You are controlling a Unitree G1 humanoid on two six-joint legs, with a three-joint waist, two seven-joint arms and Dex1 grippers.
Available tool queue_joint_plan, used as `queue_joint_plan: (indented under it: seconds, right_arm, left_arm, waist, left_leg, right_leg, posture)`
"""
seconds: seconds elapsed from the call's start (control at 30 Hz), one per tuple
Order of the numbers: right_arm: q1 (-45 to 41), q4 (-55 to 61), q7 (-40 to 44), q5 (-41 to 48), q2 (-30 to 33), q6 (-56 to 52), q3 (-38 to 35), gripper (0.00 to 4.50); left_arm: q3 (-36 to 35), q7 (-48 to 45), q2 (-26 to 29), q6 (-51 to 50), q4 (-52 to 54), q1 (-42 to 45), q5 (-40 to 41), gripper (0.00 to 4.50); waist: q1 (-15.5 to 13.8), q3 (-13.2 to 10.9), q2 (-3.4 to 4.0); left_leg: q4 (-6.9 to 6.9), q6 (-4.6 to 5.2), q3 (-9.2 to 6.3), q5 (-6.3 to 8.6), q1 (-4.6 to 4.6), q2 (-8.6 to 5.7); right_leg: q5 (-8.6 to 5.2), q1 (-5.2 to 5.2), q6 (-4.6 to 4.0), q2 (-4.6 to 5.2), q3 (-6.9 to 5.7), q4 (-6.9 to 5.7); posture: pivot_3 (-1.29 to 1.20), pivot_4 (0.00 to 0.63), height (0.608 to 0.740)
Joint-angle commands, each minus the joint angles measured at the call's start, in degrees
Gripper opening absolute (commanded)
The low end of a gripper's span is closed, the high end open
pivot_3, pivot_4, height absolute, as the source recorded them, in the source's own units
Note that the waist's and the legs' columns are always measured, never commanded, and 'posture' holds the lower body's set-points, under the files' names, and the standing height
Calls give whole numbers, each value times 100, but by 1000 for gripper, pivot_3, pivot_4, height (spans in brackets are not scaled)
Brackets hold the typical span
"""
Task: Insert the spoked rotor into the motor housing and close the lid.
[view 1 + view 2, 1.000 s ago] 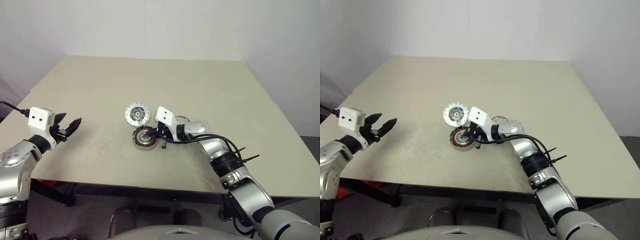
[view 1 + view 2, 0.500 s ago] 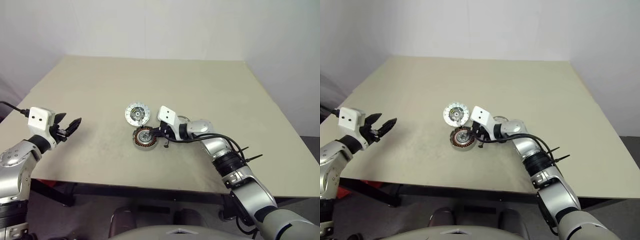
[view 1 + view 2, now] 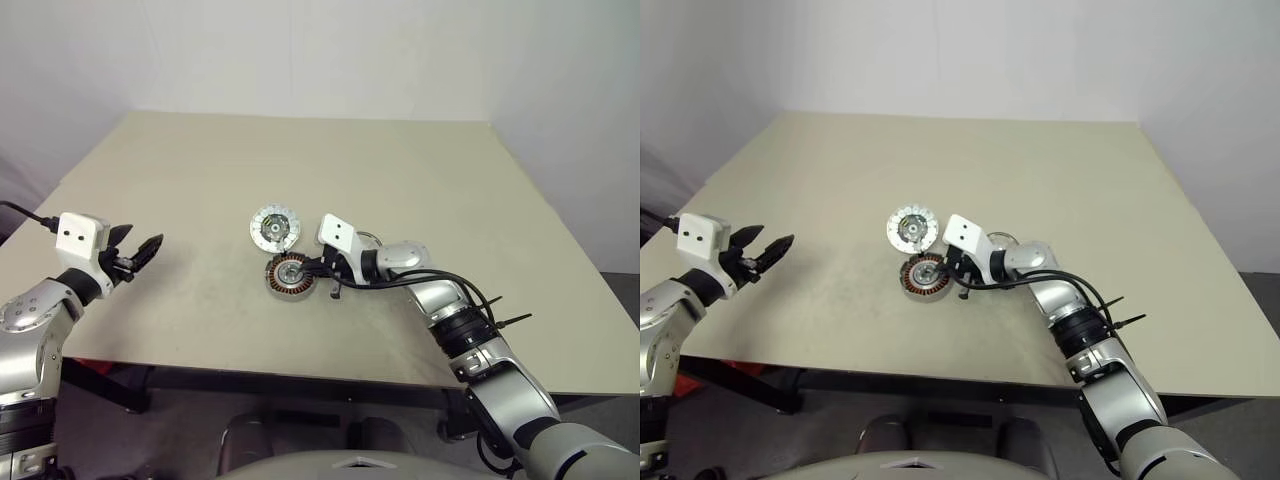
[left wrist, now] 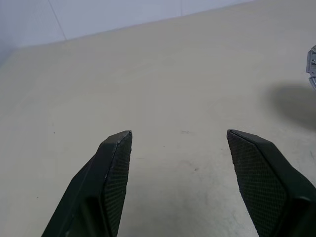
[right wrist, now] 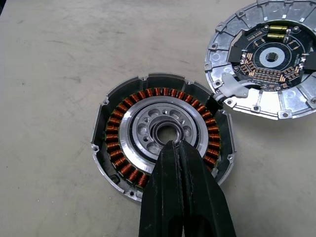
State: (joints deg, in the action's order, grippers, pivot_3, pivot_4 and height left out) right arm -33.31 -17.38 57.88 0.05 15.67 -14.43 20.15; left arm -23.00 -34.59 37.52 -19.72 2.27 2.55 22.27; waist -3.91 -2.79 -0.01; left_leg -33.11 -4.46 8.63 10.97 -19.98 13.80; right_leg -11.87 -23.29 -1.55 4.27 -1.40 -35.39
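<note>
The motor housing (image 5: 114,129) lies flat near the table's middle, its copper windings ringing a silver centre with round holes. My right gripper (image 5: 175,144) is shut and empty, its tips just over that centre hole; it reaches the housing (image 3: 285,277) from the right. The lid (image 3: 274,228) lies just beyond the housing, open side up, with a dark circuit board and green marks (image 5: 269,54). A thin silver arc (image 3: 367,238) peeks out behind my right wrist; I cannot tell whether it is the spoked rotor. My left gripper (image 3: 141,254) hovers open and empty far to the left.
The beige table (image 3: 420,180) is wide and bare around the parts. Its front edge (image 3: 250,370) lies close below both arms. A black cable (image 3: 420,280) runs along my right forearm. White walls stand behind the table.
</note>
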Motion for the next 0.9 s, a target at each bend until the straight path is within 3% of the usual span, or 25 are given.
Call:
queue_joint_plan:
  seconds: [0.03,0.9]
  right_arm:
    - [-105,204,42,68,-25,15,25,12]
    - [-337,-243,15,-89,-305,247,151,12]
  left_arm:
    - [-173,33,43,92,223,-53,25,3239]
    - [-252,124,52,83,352,-204,66,3239]
  waist:
    - [0,0,0]
    - [0,0,0]
  left_leg:
    - [0,0,0,0,0,0]
    - [1,0,0,0,0,0]
  right_leg:
    - [0,0,0,0,0,0]
    - [0,0,0,0,0,-1]
  posture:
    - [0,0,740]
    - [0,0,740]
